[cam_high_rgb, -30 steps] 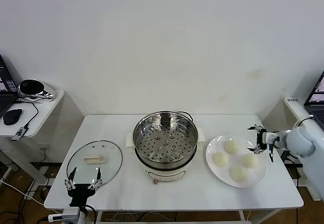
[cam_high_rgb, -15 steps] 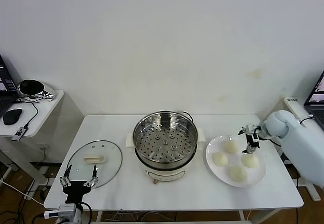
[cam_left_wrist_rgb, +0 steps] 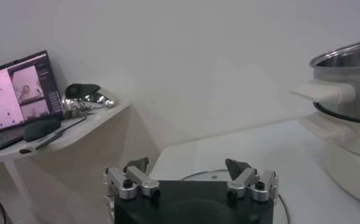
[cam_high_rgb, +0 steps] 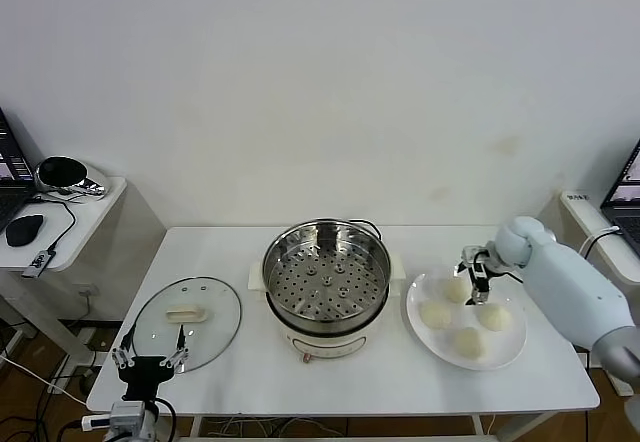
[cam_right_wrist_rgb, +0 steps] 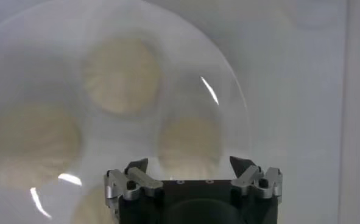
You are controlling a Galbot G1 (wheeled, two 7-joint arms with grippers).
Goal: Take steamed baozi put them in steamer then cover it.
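Baozi [cam_high_rgb: 456, 289], four smooth cream-white buns, lay together on a white plate [cam_high_rgb: 510, 347] at 3 o'clock from the steamer [cam_high_rgb: 326, 282], none of them yet in the pot. Compared with half a second before, the right end effector [cam_high_rgb: 474, 271] had moved in from the plate's far right edge toward the steamer side, and it hung just above the bun at the plate's 11 o'clock, with the arm reaching in from 3 o'clock. Its fingers were spread wide with nothing between them; the right wrist view showed the open fingertips [cam_right_wrist_rgb: 137, 166] over the plate [cam_right_wrist_rgb: 228, 79], with buns [cam_right_wrist_rgb: 120, 73] below. The buns themselves had not shifted.

The steamer stood at the tabletop [cam_high_rgb: 330, 372] centre, a shiny steel pot on a cream-white base with side handles, its perforated tray bare. The cover [cam_high_rgb: 187, 322], clear glass with a metal rim and a cream oblong handle, lay flat at 9 o'clock from the steamer, well apart from it.

The left end effector [cam_high_rgb: 146, 359] sat at the tabletop's near left edge, at 7 o'clock from the cover, slightly higher and further left than before. Its fingers [cam_left_wrist_rgb: 134, 165] stood apart and empty; the left wrist view caught the steamer's handle [cam_left_wrist_rgb: 323, 92] off to one side.
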